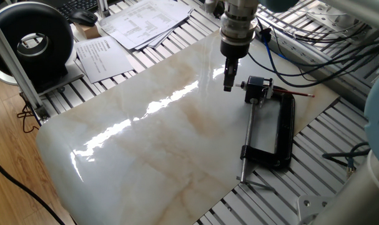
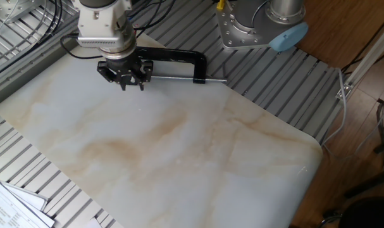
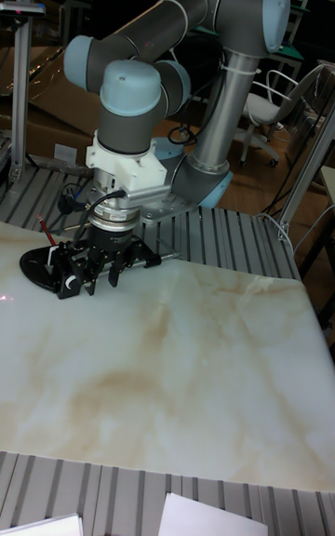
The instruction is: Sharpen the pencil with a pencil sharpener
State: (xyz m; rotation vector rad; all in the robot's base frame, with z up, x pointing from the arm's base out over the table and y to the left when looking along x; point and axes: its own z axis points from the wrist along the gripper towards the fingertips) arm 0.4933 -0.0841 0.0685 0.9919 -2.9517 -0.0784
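Note:
The pencil sharpener (image 1: 256,88), a small black-and-silver block, sits at the head of a large black clamp (image 1: 285,131) on the marble slab (image 1: 158,144). The thin red-brown pencil (image 1: 295,94) pokes out of its far side, pointing away from me. My gripper (image 1: 227,86) hangs just left of the sharpener, a short gap from it, fingers pointing down and close above the slab. In the other fixed view my gripper (image 2: 131,85) stands open with nothing between its fingers and hides the sharpener. The tall fixed view shows my gripper (image 3: 104,283) beside the clamp, with the pencil (image 3: 43,223) sticking up behind.
The clamp's steel screw rod (image 1: 248,137) runs toward the slab's near edge. Papers (image 1: 145,19) and a round black device (image 1: 33,40) lie at the far left on the slatted metal table. Cables (image 1: 314,44) trail behind the arm. The arm's base (image 2: 255,25) stands beyond the clamp (image 2: 179,56).

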